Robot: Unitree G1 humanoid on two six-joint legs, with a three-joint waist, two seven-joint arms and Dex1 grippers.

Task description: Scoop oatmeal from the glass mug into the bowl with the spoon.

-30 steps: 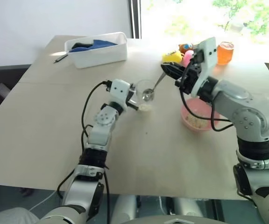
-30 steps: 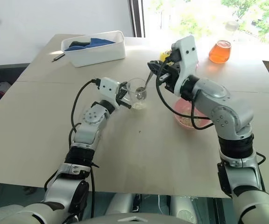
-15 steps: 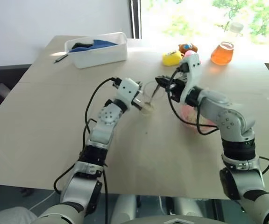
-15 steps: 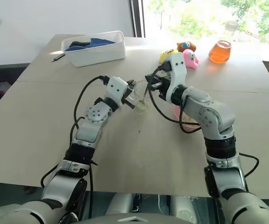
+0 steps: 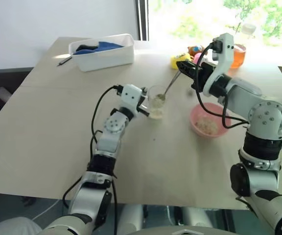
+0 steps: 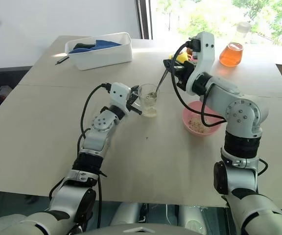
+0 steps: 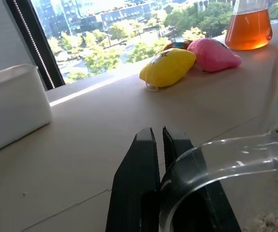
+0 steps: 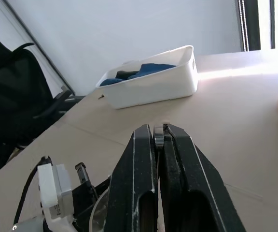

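Note:
The glass mug (image 5: 156,102) stands mid-table with oatmeal (image 5: 155,114) at its bottom. My left gripper (image 7: 157,133) is shut on the mug's handle (image 7: 226,155) from the left side. The spoon (image 5: 171,85) slants down from my right gripper (image 5: 185,66), which is shut on the handle's top end. The spoon's small bowl sits at the mug's mouth with some oatmeal on it. To the right of the mug rests the pink bowl (image 5: 198,115), with oatmeal (image 5: 208,125) inside, below my right forearm.
A white tub (image 5: 103,57) with blue cloth stands at the back left, a dark pen (image 5: 62,62) beside it. Yellow toy (image 7: 168,67), pink toy (image 7: 212,54) and a flask of orange liquid (image 6: 230,53) line the far edge behind the mug.
My right gripper has risen from low beside the mug and rolled, bringing the spoon's bowl up to the mug's mouth. My left gripper kept its hold on the mug.

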